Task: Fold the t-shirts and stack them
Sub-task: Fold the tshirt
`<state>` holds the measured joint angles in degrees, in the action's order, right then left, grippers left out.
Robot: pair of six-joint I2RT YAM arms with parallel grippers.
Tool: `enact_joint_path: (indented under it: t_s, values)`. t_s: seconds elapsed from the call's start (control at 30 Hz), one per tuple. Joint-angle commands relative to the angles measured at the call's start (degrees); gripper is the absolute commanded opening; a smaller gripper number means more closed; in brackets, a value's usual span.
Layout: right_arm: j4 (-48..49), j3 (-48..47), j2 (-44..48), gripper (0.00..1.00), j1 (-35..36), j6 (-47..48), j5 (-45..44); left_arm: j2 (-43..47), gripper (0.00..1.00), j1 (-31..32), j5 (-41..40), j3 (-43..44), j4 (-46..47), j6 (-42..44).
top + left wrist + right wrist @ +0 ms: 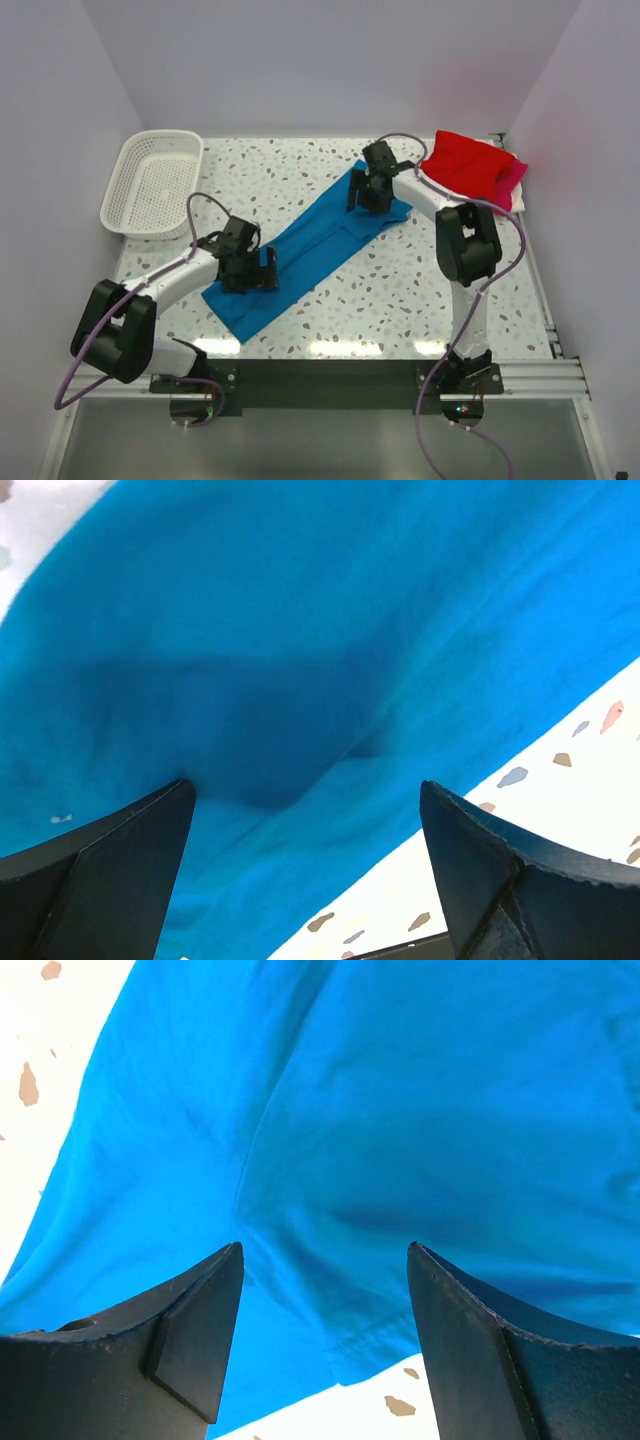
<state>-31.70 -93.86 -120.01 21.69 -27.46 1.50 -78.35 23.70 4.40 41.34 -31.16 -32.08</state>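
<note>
1. Blue t-shirt [310, 250] lies on the speckled table [430, 290] as a long narrow strip. It runs diagonally from near left to far right, and its sides look folded in.
2. Left gripper [258, 272] sits over the near-left end of the strip. In the wrist view its jaws stand wide apart, with blue cloth filling the gap and nothing held. One finger [110, 870] sits at a shallow dip in the cloth. Cannot tell whether it is pressing down.
3. Right gripper [362, 192] is over the far-right end, jaws likewise spread and holding nothing. Its fingers [180, 1340] frame a soft crease, with the shirt's edge just below them.
4. Red t-shirt [465, 160] is folded at the far right corner, lying on the magenta t-shirt [514, 182]. Only an edge of the magenta one shows. Both look folded.
5. White mesh basket [120, 190] sits at the far left corner, apart from the cloth.
6. Judgement: the step in hand is the blue shirt's crosswise fold. The lengthwise fold seems done, and the other two shirts are already folded and stacked.
7. Next move likely calls for each gripper to close on all layers at its end. One end then gets carried over to the other, edges squared. Risk: pinching only the top layer, so the strip opens on the lift.
</note>
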Motion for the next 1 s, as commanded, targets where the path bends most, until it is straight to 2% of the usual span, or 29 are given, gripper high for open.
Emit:
enact_joint_path:
  t_s: [0.0,0.2,0.37,0.63,0.8,0.97]
  values:
    - [-0.1,-1.7,-2.5,0.7,0.4,-0.8,0.4,-0.4,1.0,0.4,3.7,-1.1,3.2,1.6]
    - [-1.3,-4.7,-6.5,0.7,0.2,-0.8,-0.3,-1.4,1.0,0.6,7.4,-3.2,3.6,3.1]
    - [-2.7,-9.7,-12.3,0.7,0.2,-0.7,-1.0,-3.7,1.0,1.3,14.8,-4.4,4.3,3.6]
    - [-6.7,-26.3,-23.2,0.71,-0.7,-1.8,-1.2,-4.4,1.0,4.2,26.4,-1.2,3.7,1.1]
    - [-7.5,-37.3,-28.0,0.73,-2.1,-3.6,1.4,-8.1,1.0,9.9,33.5,2.2,5.9,0.7]
    - [-5.0,-39.8,-27.5,0.77,-3.3,-4.5,3.2,-13.2,1.0,17.9,36.1,10.1,8.6,0.3]
